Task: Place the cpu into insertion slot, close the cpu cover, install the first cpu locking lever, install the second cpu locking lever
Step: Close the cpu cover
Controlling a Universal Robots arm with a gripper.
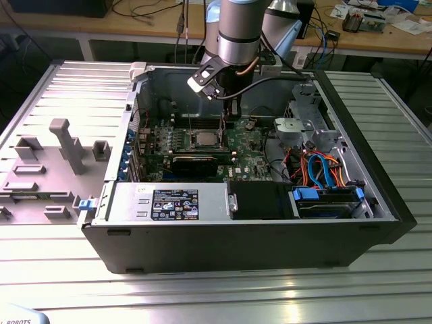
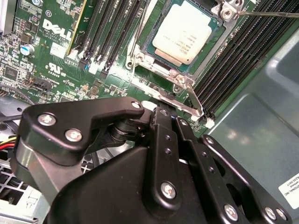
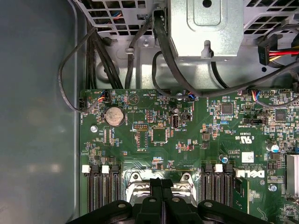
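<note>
I see the slatted metal desk (image 1: 202, 297) carrying the open computer case (image 1: 236, 239), which lies on its side. The arm (image 1: 237, 34) reaches down into it from above, with its jaws low over the green motherboard (image 3: 154, 140). In both wrist views the jaws look pressed together, tip against tip. I cannot tell whether anything thin is caught between them. Black memory slots (image 2: 110, 32) run along either side of the jaws. Just ahead of the jaw tips stands the cpu cover (image 2: 156, 70), open, tilted up off the cpu (image 2: 183, 30). The cpu sits in the insertion slot (image 2: 149, 46), dull metal top up, just beyond the jaws and apart from them. A silvery locking lever (image 2: 198, 105) has its bent end right at the jaw tips. A second thin lever (image 2: 266, 14) runs past the slot's far corner. Farther from the jaws, a coin battery (image 3: 113, 116) sits on the board.
</note>
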